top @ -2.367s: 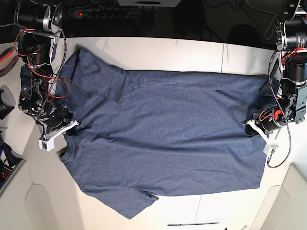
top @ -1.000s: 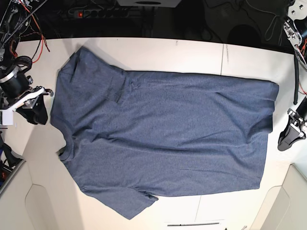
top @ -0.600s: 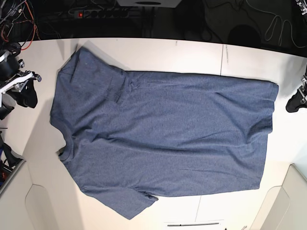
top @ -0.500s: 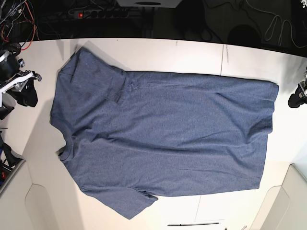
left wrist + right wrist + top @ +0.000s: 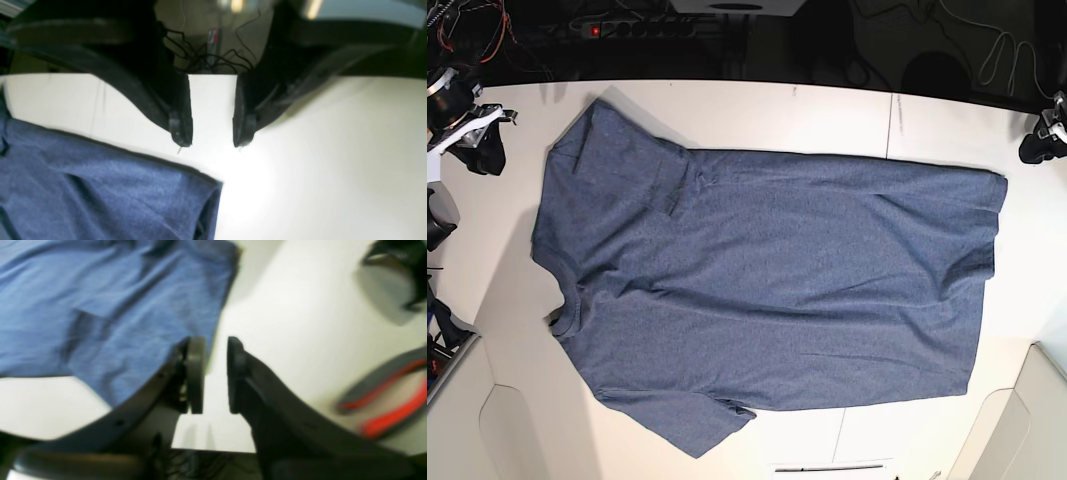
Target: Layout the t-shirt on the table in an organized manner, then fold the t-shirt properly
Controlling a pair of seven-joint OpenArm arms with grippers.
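Lying spread across the table [image 5: 827, 105], the shirt [image 5: 777, 290] is flat with its plain navy side up, collar toward the right-arm side and hem toward the left-arm side. One sleeve points to the table's far edge, the other to its near edge, and a few shallow creases run through the body.

The left gripper [image 5: 208, 144] hangs over bare table with its jaws parted and nothing between them. A hem corner of the shirt lies just below and to one side of the jaw tips in the wrist view, apart from both fingers. In the base view this gripper sits at the frame's edge, beyond the hem.

The right gripper [image 5: 211, 375] also has a gap between its jaws, narrower, and only table surface shows through it. The sleeve edge lies right beside one finger [image 5: 195, 373]; that view is blurred, so the finger may be over the cloth rather than touching it. In the base view the gripper [image 5: 477, 135] stands clear of the sleeve.
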